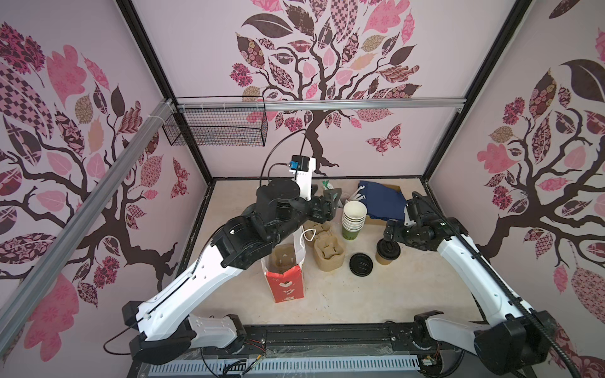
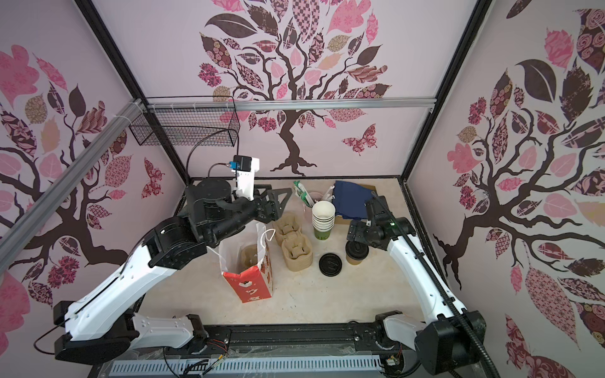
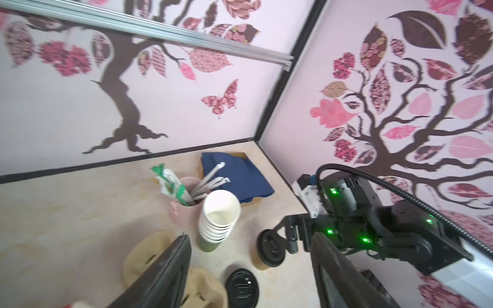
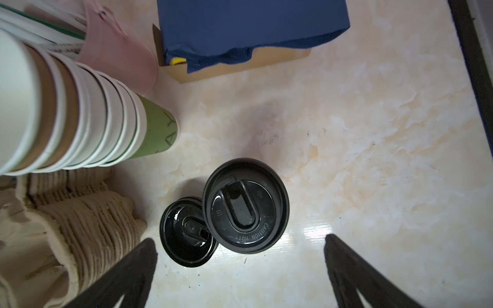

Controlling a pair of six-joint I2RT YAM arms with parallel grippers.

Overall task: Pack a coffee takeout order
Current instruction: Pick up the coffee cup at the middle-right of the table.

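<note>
You are holding the right gripper (image 4: pixel 238 238) with its fingers (image 4: pixel 128 269) spread wide and empty, just above the paper cup (image 1: pixel 385 260), which is standing upright, long axis vertical, under a glossy round black lid (image 4: pixel 245 206). The cup is sitting well to the right-arm side of the red-and-white paper bag (image 1: pixel 286 284), past ribbed tan pulp carriers (image 1: pixel 329 253) and a loose lid (image 1: pixel 361 262); one carrier (image 1: pixel 282 258) is lying inside the bag. The left gripper (image 3: pixel 250 234), also spread and empty, is held high above the table, so your right arm is nearer. The soft navy napkin (image 1: pixel 381 199) is draping a box (image 4: pixel 240 68) farther behind the bag.
</note>
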